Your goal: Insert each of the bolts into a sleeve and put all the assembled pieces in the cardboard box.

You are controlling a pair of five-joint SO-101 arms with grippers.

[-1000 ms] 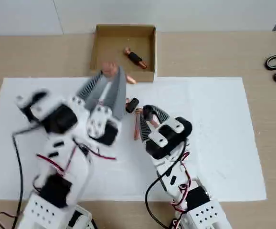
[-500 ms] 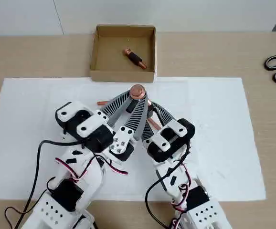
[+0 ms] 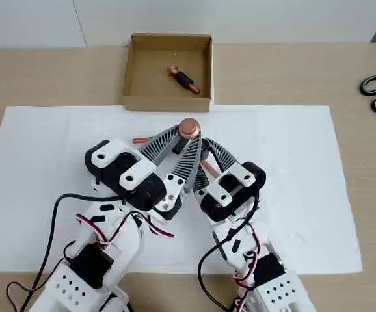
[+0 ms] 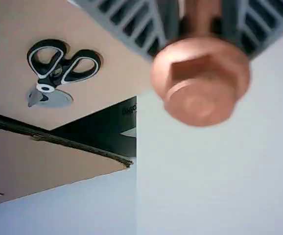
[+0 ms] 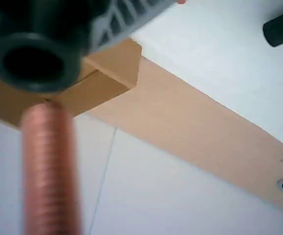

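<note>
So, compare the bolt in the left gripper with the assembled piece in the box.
The held bolt is clamped in the left gripper above the paper, head up; the assembled piece lies flat in the cardboard box. The held bolt's shaft is bare; the assembled piece wears a black sleeve. Both have copper-coloured bolts.

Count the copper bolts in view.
4 bolts: a sleeved bolt in the cardboard box, a held bolt in the left tool, a loose bolt on the paper beside it, a fourth bolt by the right tool. Arms may hide more.
</note>
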